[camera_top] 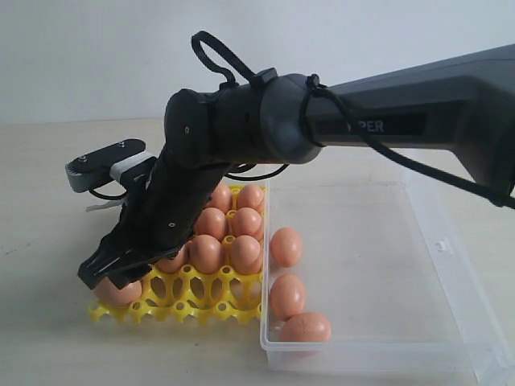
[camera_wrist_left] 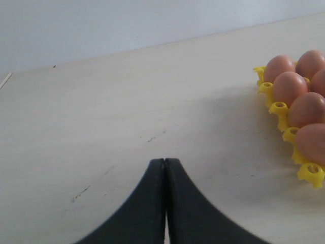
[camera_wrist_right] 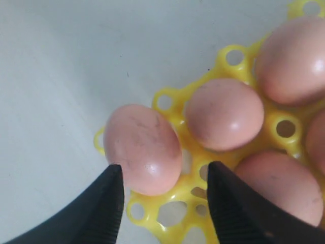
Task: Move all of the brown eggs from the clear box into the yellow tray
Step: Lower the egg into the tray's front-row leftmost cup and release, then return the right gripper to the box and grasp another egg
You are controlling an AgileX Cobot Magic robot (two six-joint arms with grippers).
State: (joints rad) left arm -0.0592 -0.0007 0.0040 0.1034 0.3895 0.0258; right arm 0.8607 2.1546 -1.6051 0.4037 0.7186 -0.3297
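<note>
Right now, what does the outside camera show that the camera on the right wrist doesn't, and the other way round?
Only the exterior view: the clear box with three brown eggs inside, and the whole right arm. Only the right wrist view: the gap between the corner egg and one of the open fingers. Both: the yellow tray, eggs seated in it, and the right gripper over its corner.

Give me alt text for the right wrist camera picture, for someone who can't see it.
The right tool, open, hangs with its black fingers on either side of a brown egg sitting in a corner cup of the yellow tray. More brown eggs fill neighbouring cups; pale table lies beyond.
</note>
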